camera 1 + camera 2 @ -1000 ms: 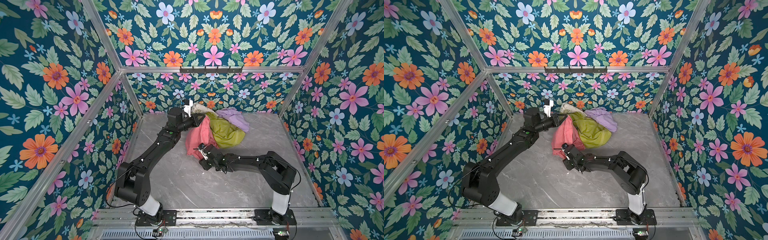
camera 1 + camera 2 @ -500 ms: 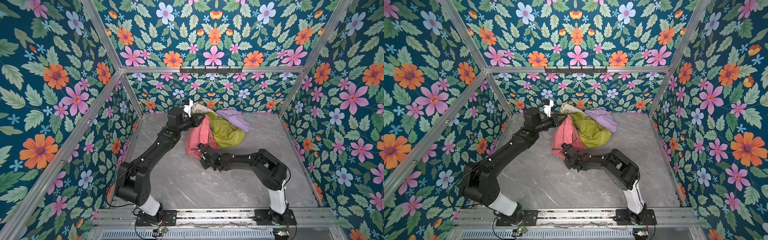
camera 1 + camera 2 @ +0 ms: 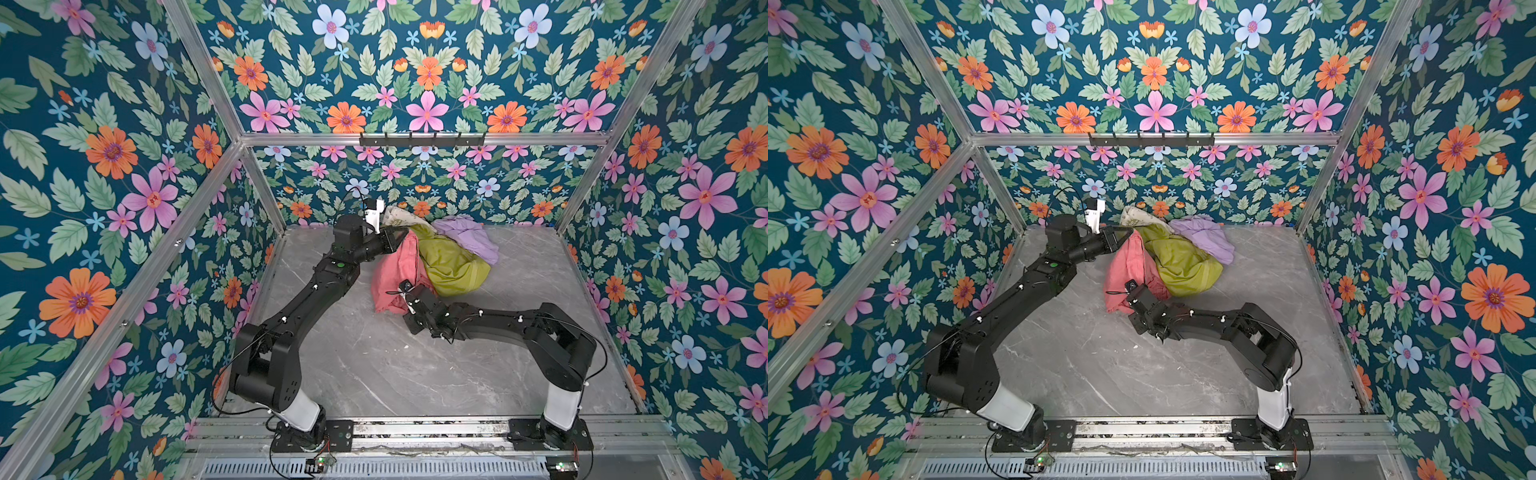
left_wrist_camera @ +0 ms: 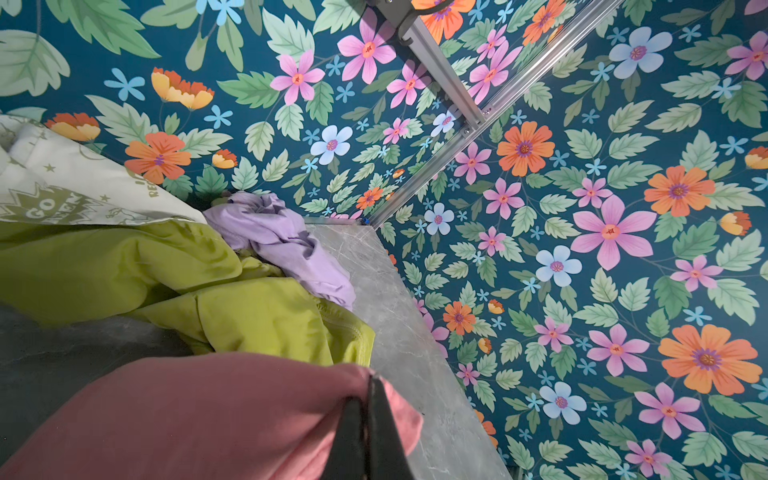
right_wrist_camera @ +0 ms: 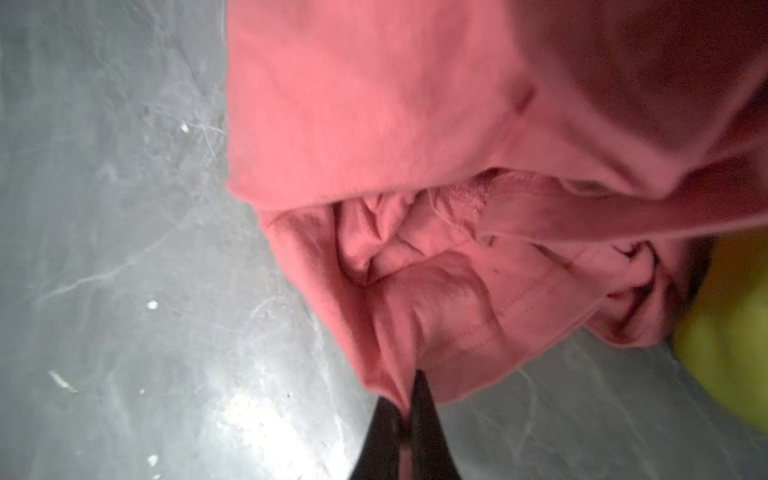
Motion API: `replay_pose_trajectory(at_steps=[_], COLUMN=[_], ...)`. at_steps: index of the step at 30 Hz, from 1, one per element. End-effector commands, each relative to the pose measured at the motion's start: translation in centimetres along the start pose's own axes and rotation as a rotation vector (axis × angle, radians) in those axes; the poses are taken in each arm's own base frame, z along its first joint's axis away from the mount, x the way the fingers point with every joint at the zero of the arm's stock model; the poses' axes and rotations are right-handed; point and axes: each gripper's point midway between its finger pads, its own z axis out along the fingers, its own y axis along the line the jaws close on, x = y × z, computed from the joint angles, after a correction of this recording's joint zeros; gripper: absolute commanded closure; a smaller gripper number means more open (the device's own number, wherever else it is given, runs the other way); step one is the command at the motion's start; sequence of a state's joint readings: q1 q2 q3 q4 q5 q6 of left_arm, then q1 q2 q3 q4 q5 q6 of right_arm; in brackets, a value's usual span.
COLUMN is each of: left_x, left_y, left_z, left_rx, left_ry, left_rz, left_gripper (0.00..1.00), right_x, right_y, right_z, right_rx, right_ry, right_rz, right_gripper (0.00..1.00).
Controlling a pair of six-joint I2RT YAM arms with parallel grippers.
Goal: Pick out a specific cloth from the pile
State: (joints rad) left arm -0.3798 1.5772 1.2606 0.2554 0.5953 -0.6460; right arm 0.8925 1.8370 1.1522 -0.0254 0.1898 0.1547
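Observation:
The salmon-pink cloth (image 3: 392, 270) (image 3: 1128, 266) hangs stretched at the left side of the pile (image 3: 440, 253), which lies at the back of the table. My left gripper (image 3: 401, 240) (image 3: 1126, 236) is shut on the cloth's raised upper corner; in the left wrist view the black fingers (image 4: 357, 428) pinch pink fabric (image 4: 208, 411). My right gripper (image 3: 402, 302) (image 3: 1128, 300) is shut on the cloth's lower edge, just above the table. The right wrist view shows the cloth (image 5: 415, 166) bunched into the closed right gripper (image 5: 409, 390).
An olive-green cloth (image 3: 451, 266), a lilac cloth (image 3: 469, 239) and a cream patterned cloth (image 3: 399, 216) make up the heap beside the pink one. Floral walls with aluminium posts enclose the grey marble table (image 3: 374, 365). A black hook rail (image 3: 422, 139) runs along the back wall.
My right gripper has stayed at the pink cloth's lower edge and closed on it. The left gripper has kept its hold and place.

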Motion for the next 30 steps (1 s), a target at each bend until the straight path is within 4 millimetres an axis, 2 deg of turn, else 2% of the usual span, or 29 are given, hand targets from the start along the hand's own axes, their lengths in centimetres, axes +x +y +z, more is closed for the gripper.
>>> replay_pose_trajectory(at_steps=[1,7,9,13,22,30], left_x=[-1.3,-2.0,-2.1,-2.1,-2.6,-3.6], left_y=[-0.5,-0.6,-0.7,-0.8,-1.4,-2.9], left_z=[-0.1,-0.3,-0.5,-0.7,-1.2,-2.3], left_rx=[0.016,0.01,0.01,0.008,0.011,0.013], left_ry=[-0.035,-0.047,-0.05,-0.054,-0.065,-0.081], left_rz=[0.04,0.047,0.048,0.049,0.063,0.099], left_gripper=[1.0,1.0,1.0,1.0,1.0,1.0], right_x=[-1.8,-4.6,-6.1,-7.4,-10.2,-13.1], right_y=[-0.5,-2.4,-3.0,-3.5,-4.1,-4.3], right_z=[-1.8,-5.2,-7.1,-9.2,-12.6,-15.1], right_rx=[0.009,0.021,0.018,0.018,0.022,0.03], right_ry=[-0.045,-0.128,-0.18,-0.228,-0.325,-0.397], right_rz=[0.009,0.055,0.074,0.089,0.096,0.078], right_gripper=[1.0,1.0,1.0,1.0,1.0,1.0])
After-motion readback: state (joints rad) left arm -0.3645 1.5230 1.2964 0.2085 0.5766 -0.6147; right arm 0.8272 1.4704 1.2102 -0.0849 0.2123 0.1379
